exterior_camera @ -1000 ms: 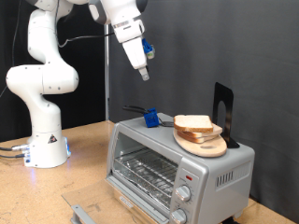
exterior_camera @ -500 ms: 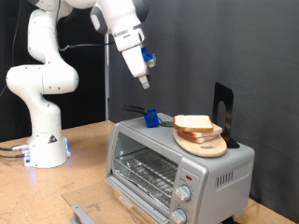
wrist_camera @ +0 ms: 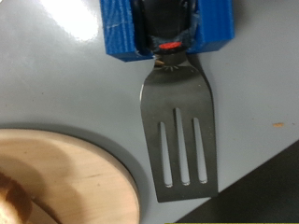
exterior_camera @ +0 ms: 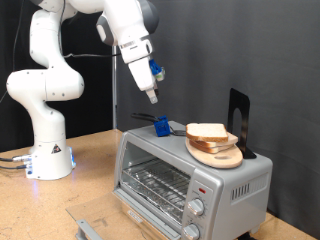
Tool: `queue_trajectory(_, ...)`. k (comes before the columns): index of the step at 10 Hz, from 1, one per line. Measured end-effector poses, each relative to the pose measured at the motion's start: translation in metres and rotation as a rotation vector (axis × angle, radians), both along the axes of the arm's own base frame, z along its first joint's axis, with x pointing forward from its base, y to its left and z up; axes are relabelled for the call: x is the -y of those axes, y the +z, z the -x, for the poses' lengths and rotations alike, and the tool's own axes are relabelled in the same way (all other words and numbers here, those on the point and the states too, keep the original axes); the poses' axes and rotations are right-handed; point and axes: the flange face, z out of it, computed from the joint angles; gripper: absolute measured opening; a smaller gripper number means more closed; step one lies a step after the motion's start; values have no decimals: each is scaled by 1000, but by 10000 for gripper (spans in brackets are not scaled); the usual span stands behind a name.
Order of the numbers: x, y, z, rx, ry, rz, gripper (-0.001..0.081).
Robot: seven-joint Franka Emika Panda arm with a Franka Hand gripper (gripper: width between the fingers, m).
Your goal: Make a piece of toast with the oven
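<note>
The slices of toast [exterior_camera: 207, 131] lie on a round light-wood board [exterior_camera: 217, 153] on top of the oven [exterior_camera: 240, 183]. The oven's glass door [exterior_camera: 98, 226] hangs open at the front, showing the wire rack [exterior_camera: 160, 181]. My gripper [exterior_camera: 153, 72] hovers above the oven's top, towards the exterior view's left, well clear of the toast. It is open and empty above the blue handle block [wrist_camera: 168, 33] of a slotted metal spatula [wrist_camera: 177, 126], which lies on the oven's top. In the wrist view the board's edge [wrist_camera: 65, 173] sits beside the blade, with a sliver of toast [wrist_camera: 9, 201] at the corner.
The spatula's blue handle block rests on the oven's top near its far left corner. A black upright stand [exterior_camera: 238, 118] rises behind the board. Round knobs [exterior_camera: 195, 208] run down the oven's right front. The arm's white base [exterior_camera: 48, 150] stands on the wooden table [exterior_camera: 90, 150].
The gripper has sunk lower. Toast, board and oven have not moved.
</note>
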Motion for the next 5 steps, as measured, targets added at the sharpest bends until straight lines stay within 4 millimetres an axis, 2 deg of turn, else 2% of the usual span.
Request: queue_trajectory(5,0,-23,-1,-8,39,5,688)
